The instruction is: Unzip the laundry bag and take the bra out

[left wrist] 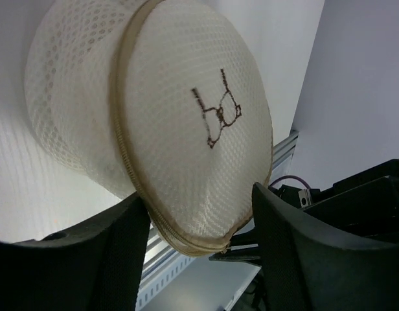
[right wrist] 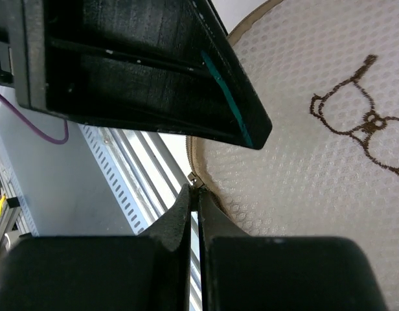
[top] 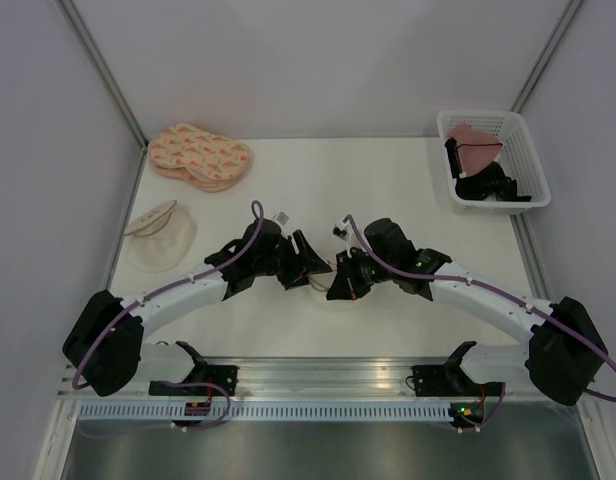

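The black fingers [right wrist: 177, 223] of your right gripper [right wrist: 194, 194] pinch shut on the small metal zip pull [right wrist: 193, 179] of the round cream-white mesh laundry bag [left wrist: 186, 129], seemingly ready to draw it. The left gripper [left wrist: 201, 194] has its fingers [left wrist: 115, 253] spread wide, about to clamp that bag upright at lower centre of the overhead frame to brace it.

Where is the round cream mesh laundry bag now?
At the centre of the top view, the laundry bag stands between the fingers of the left hand; the right hand pinches its zip pull.

laundry bag [left wrist: 186, 129] top cut off, contents unseen
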`<state>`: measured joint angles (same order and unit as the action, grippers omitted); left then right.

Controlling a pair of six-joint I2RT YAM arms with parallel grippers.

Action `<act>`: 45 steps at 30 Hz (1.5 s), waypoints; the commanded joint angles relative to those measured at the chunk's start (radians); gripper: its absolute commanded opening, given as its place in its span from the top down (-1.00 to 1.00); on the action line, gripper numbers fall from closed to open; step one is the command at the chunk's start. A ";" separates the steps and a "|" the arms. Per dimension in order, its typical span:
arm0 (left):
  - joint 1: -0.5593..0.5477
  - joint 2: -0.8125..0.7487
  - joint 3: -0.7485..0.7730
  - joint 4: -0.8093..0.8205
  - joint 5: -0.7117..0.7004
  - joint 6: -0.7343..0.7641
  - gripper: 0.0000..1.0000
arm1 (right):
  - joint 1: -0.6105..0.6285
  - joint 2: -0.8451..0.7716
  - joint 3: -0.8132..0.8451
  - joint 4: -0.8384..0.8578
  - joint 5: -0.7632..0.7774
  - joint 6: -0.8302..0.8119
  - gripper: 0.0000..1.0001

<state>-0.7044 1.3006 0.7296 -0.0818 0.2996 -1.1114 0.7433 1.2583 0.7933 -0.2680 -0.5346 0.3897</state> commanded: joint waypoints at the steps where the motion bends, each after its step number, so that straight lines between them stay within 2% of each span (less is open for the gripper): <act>1: -0.004 0.011 0.004 0.076 0.049 -0.053 -0.27 | 0.005 -0.010 0.003 0.044 0.022 -0.008 0.99; 3: -0.004 0.008 -0.004 0.076 0.041 -0.047 0.07 | 0.005 -0.010 0.003 0.039 0.022 -0.008 0.99; 4: -0.004 0.008 -0.006 0.076 0.027 -0.044 0.43 | 0.007 -0.010 0.004 0.033 0.027 -0.008 0.99; 7: -0.004 0.012 -0.001 0.076 0.001 -0.038 0.94 | 0.007 -0.014 0.004 0.023 0.030 -0.009 0.99; 11: 0.009 0.031 0.034 0.074 -0.034 0.004 0.96 | 0.010 -0.019 0.009 -0.045 0.047 -0.024 0.99; 17: 0.091 0.061 0.114 0.060 -0.007 0.145 0.95 | 0.018 0.039 0.007 -0.223 0.185 -0.048 0.99; 23: 0.126 0.123 0.203 0.002 0.113 0.306 0.96 | 0.018 0.065 0.047 -0.356 0.523 0.026 0.99; 26: 0.128 0.161 0.241 -0.029 0.188 0.393 0.95 | 0.016 0.093 0.082 -0.373 0.735 0.067 0.99; 29: 0.132 0.222 0.295 -0.088 0.228 0.490 0.96 | 0.013 0.140 0.118 -0.367 0.855 0.086 0.99; 34: 0.172 0.327 0.436 -0.133 0.222 0.590 0.95 | 0.010 0.139 0.133 -0.301 0.852 0.095 0.99; 38: 0.201 0.402 0.556 -0.112 0.216 0.598 0.95 | 0.011 0.081 0.118 -0.240 0.756 0.086 0.99; 41: 0.201 0.427 0.610 -0.110 0.179 0.560 0.22 | 0.010 0.059 0.104 -0.211 0.655 0.083 0.99; 42: 0.200 0.414 0.605 -0.113 0.117 0.538 -0.26 | 0.010 0.053 0.098 -0.203 0.627 0.083 0.99; 43: 0.200 0.396 0.562 -0.121 0.074 0.512 -0.52 | 0.011 0.049 0.093 -0.185 0.578 0.086 0.99; 44: 0.194 0.337 0.529 -0.119 0.034 0.457 -0.92 | 0.010 0.037 0.081 -0.175 0.555 0.086 0.99; 45: 0.188 0.307 0.461 -0.119 -0.023 0.435 -0.99 | 0.010 0.030 0.073 -0.163 0.538 0.086 0.99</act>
<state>-0.5091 1.7042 1.2739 -0.2001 0.4244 -0.6041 0.7547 1.3251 0.8871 -0.4831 0.1089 0.4679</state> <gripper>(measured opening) 0.937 0.021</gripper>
